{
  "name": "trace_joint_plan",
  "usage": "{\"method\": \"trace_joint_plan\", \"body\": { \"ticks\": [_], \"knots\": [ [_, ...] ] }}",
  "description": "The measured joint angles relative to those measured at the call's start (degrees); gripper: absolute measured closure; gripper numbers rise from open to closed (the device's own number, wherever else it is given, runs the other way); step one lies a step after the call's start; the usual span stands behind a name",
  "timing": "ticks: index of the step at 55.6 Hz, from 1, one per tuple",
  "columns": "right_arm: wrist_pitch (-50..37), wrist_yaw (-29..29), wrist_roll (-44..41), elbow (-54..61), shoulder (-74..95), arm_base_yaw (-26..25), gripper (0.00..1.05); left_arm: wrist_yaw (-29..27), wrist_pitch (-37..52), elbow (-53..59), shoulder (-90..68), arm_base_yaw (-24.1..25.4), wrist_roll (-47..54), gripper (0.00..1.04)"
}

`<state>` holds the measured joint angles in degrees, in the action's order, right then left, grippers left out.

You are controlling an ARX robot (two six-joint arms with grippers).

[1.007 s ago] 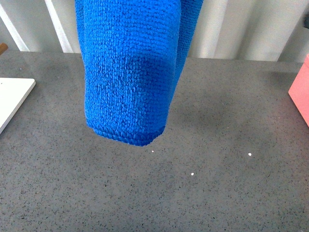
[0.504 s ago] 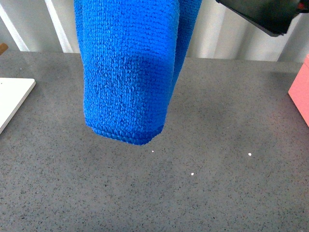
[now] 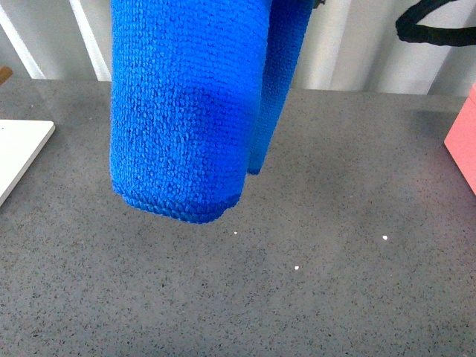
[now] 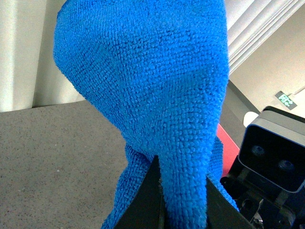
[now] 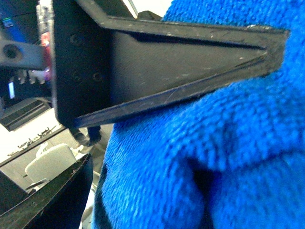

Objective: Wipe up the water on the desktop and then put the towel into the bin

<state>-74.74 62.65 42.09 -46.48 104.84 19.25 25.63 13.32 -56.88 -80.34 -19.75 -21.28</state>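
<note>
1. A bright blue, nubbly microfibre towel (image 3: 186,111) is held up in the air above the dark grey, speckled, stone-like desk (image 3: 342,305). Its stitched lower hem hangs clear of the surface, and a second, narrower fold is seen behind the broad one.
2. In the left wrist view the left gripper (image 4: 183,210) is shown with its jaws closed tight on a gathered strip of the towel. The cloth is pinched between the two dark fingers (image 4: 145,202) and billows out beyond them.
3. In the right wrist view the right gripper (image 5: 157,143) is pressed close against the towel. One black wedge-shaped finger (image 5: 181,71) is laid across the cloth, and only part of the other is seen. These jaws are open, not clamped on the cloth.
4. A white flat board (image 3: 18,152) lies on the desk at the far left, and the edge of a pink flat-sided object (image 3: 462,145) is seen at the far right. Both are well apart from the towel.
5. Small white specks (image 3: 384,237) are scattered on the desk near the hem.
6. A black looped cable (image 3: 435,28) is seen at the upper right.
</note>
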Motion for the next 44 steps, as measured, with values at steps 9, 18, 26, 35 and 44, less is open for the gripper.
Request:
{"method": "trace_joint_plan", "body": {
  "ticks": [9,18,26,35,44],
  "knots": [
    [0.11,-1.07,0.83,-1.99,1.9,0.72,0.07,0.0,0.0,0.0,0.0,0.0,0.02,1.0],
    [-0.81,-1.49,2.03,-3.08,3.23,1.01,0.19,-0.02,0.0,0.0,0.0,0.0,0.0,1.0],
    [-3.58,-1.57,3.87,-3.1,3.78,1.05,0.44,-0.02,0.0,0.0,0.0,0.0,0.0,1.0],
    [-3.52,-2.1,4.24,-3.1,3.78,1.05,0.76,-0.13,0.0,0.0,0.0,0.0,-0.09,0.98],
    [4.22,0.02,-0.98,-2.93,2.19,1.11,0.97,-0.13,0.0,0.0,0.0,0.0,-0.09,0.72]
  ]
}}
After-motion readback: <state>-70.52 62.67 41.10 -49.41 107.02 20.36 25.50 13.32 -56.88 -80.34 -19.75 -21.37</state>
